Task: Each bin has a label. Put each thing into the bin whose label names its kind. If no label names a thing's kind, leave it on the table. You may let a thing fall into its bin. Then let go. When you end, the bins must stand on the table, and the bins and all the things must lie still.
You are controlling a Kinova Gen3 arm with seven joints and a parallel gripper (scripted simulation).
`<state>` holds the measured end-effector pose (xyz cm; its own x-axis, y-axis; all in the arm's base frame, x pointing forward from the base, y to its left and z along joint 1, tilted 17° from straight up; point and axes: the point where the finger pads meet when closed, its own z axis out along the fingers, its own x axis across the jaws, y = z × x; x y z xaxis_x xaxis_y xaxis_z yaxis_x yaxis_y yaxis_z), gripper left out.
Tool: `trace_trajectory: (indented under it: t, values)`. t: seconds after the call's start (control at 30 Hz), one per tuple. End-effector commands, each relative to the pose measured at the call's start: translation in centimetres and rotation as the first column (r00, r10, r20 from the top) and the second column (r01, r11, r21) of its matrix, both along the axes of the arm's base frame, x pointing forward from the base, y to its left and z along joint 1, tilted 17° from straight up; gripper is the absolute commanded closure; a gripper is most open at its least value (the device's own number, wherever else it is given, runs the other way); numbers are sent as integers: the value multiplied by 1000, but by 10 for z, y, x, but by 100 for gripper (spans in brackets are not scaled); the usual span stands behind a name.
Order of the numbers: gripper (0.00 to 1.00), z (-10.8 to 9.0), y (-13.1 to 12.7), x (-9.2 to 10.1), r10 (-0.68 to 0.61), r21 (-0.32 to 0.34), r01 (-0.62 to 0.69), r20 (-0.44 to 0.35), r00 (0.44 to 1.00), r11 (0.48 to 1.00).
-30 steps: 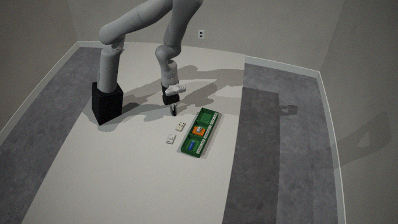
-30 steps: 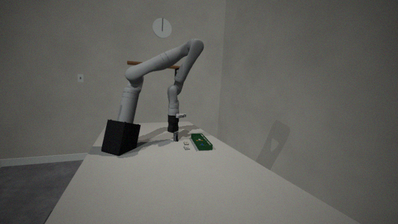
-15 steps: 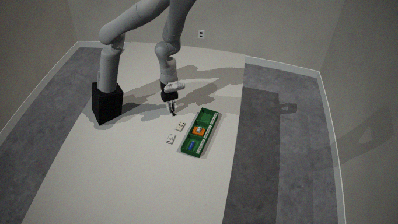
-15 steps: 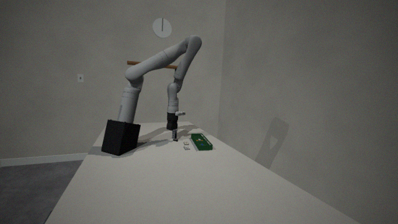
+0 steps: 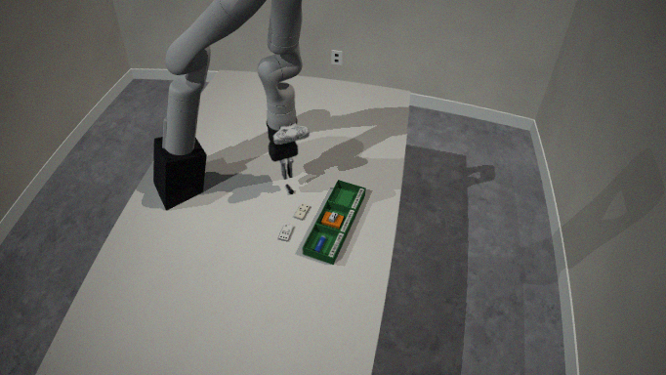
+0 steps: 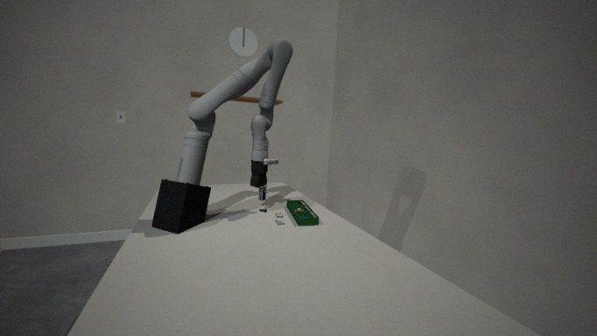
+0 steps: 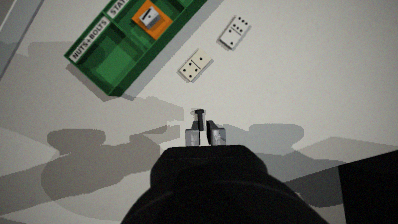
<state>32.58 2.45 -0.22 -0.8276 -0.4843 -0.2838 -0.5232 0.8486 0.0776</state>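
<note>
The top view looks steeply down from high above the surface's near end toward its far edge, taking in the whole width. The exterior view stands low and distant off the near-left corner, facing the far end. The wrist view looks straight down, close, sharing the green bin (image 7: 116,64) with both.

White table (image 5: 195,293), green bin (image 5: 311,251), two dominoes (image 5: 302,211), bolt (image 5: 289,188)

White two-socket wall outlet (image 5: 336,57) on the wall behind the bench's far edge. Round white wall clock (image 6: 243,41) high on the same wall, thin orange-brown wooden shelf (image 6: 199,94) below it. Dark grey carpet floor (image 5: 469,234) along both long edges of the bench. White baseboard (image 5: 471,109) at the foot of the walls.
</note>
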Motion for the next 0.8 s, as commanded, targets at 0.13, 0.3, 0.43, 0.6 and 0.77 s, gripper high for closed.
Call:
trace_trajectory:
  t: [0.13,0.3,0.43,0.6,0.77]
  values:
    - [68,7,-3,6,-1,-10,1,19,1000,1000]
    - [68,7,-3,6,-1,-10,1,19,1000,1000]
    - [68,7,-3,6,-1,-10,1,19,1000,1000]
    - [38,7,-3,6,-1,-10,1,19,1000,1000]
    - [38,7,-3,6,-1,-10,1,19,1000,1000]
